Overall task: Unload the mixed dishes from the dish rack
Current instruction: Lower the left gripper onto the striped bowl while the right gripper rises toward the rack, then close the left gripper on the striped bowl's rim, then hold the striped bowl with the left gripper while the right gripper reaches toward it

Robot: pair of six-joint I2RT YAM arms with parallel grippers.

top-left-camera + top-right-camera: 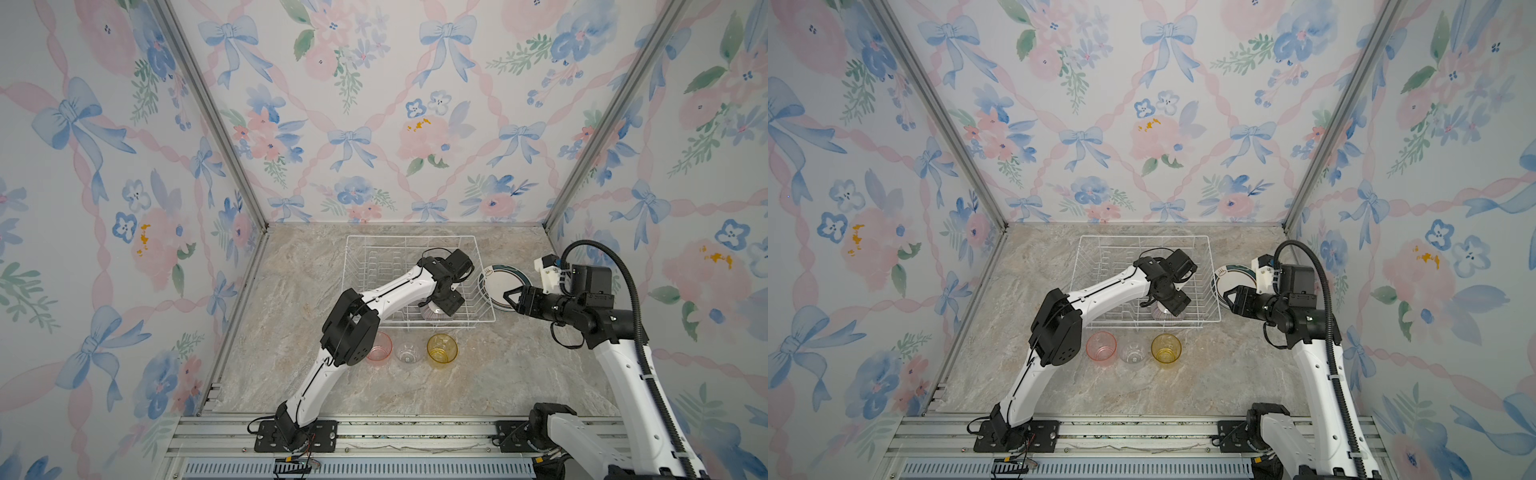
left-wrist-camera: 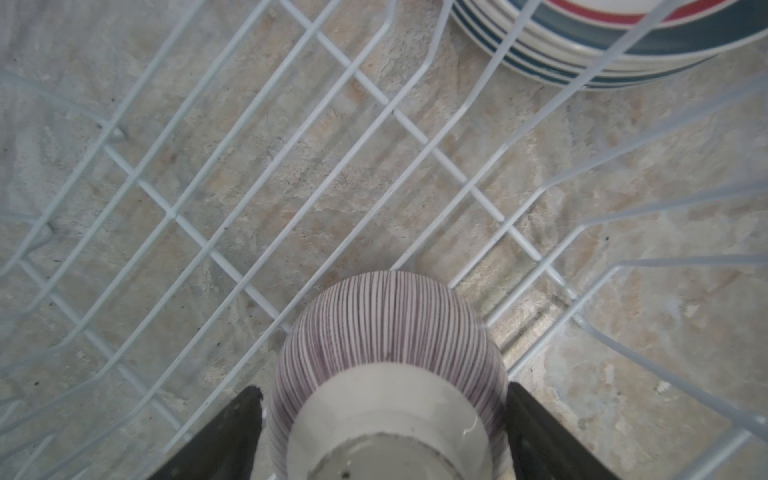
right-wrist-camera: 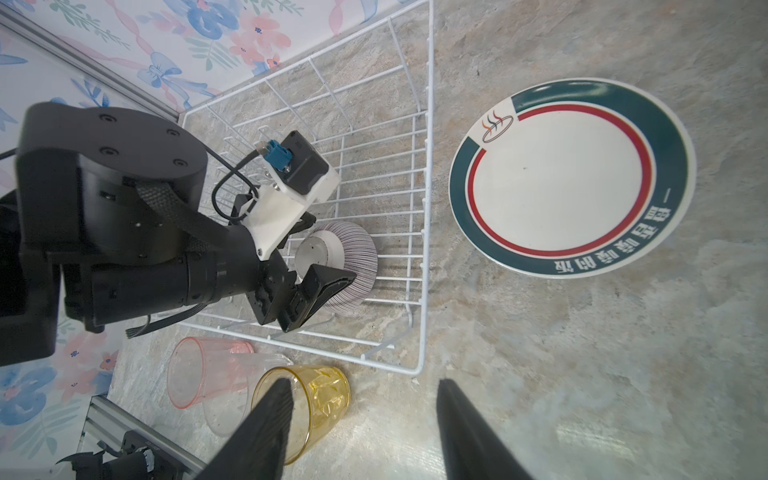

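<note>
The dish rack [image 3: 424, 208] is thin wire with a smooth white coating. The counter [image 3: 582, 353] looks like matt, veined stone. The pink tumbler [image 1: 380, 351], clear tumbler [image 1: 408, 353] and yellow tumbler [image 1: 442, 348] are glossy, translucent plastic or glass. The bowl [image 2: 390, 332] looks smooth, and the plate [image 3: 561, 178] smooth and lightly glossy.

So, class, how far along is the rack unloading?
Done: plates stacked beside the dish rack; pink, clear and yellow tumblers standing in front of it. In hand: left fingers flank the upturned striped bowl, the rack's last item; grip unclear. Left: lift it out.
</note>
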